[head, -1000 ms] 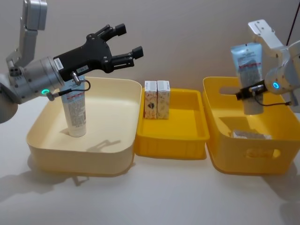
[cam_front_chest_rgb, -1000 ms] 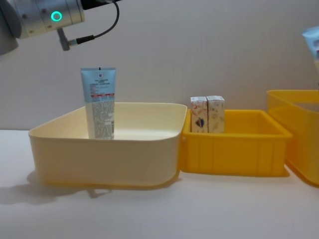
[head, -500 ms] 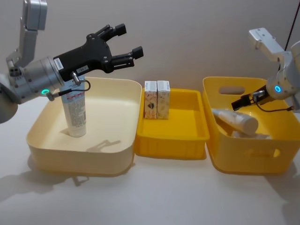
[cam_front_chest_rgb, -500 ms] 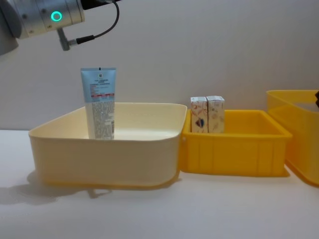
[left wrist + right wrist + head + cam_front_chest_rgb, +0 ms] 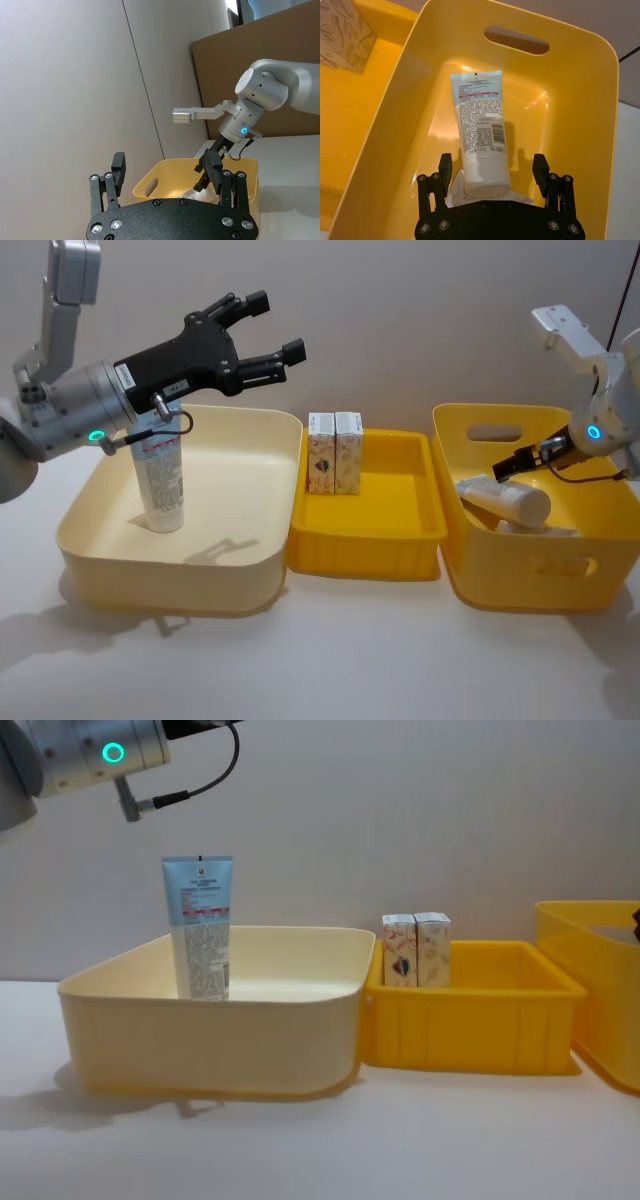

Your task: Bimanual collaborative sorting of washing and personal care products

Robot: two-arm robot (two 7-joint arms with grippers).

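From the head view, my left gripper [image 5: 268, 330] hangs spread and empty above the cream bin [image 5: 90, 540], where one tube [image 5: 160, 480] stands upright. At my right wrist, my right gripper [image 5: 492, 172] is released over the second tube [image 5: 481, 135], lying in the yellow bin [image 5: 605, 125]; I should lift straight up to clear it. From the chest, two cartons [image 5: 416, 950] stand in the middle tray [image 5: 470, 1030].

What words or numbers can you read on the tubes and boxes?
"140g": near the cap end of the light-blue squeeze tube lying in the deep yellow plastic bin.
Its other print and barcode: too small to read.
Standing light-blue tube in the cream plastic bin: print too small.
Two small white cartons: pattern only, no readable words.
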